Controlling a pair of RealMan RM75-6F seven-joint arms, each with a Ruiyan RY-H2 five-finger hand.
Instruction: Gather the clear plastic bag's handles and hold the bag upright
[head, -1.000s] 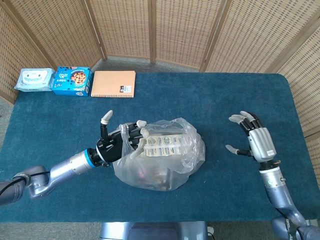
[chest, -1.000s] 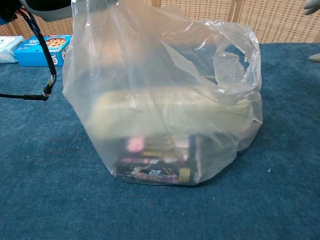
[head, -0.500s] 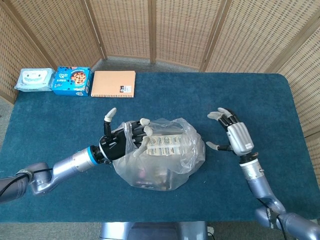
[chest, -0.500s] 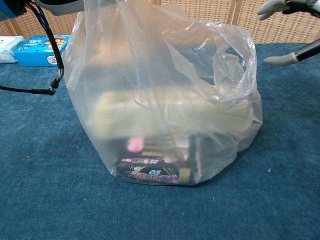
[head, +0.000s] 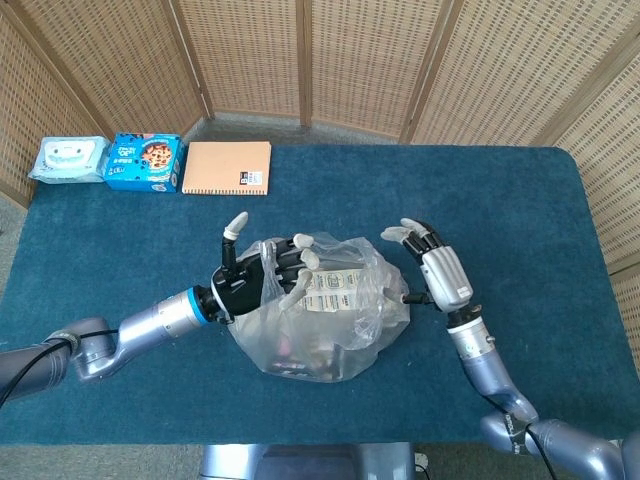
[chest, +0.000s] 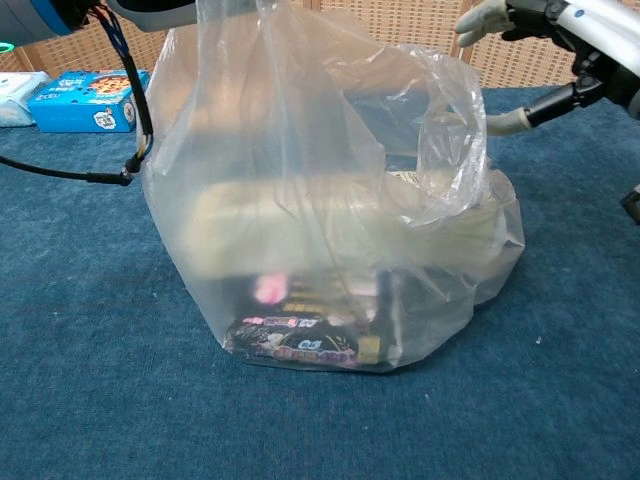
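Head view is showing the left hand (head: 258, 278) gripping one handle of the clear plastic bag (head: 330, 310); the right hand (head: 432, 272) is hovering beside it, fingers apart.

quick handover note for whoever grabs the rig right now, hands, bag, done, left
Left robot hand: holds the near-side handle of the clear plastic bag, lifted.
Right robot hand: fingers spread, holding nothing, at the bag's other side.
Bag: mid-table, upright on its base, goods inside; second handle loose.
Done: one handle gathered.
Left: right robot hand takes the loose handle, bring both together, hold the bag upright.
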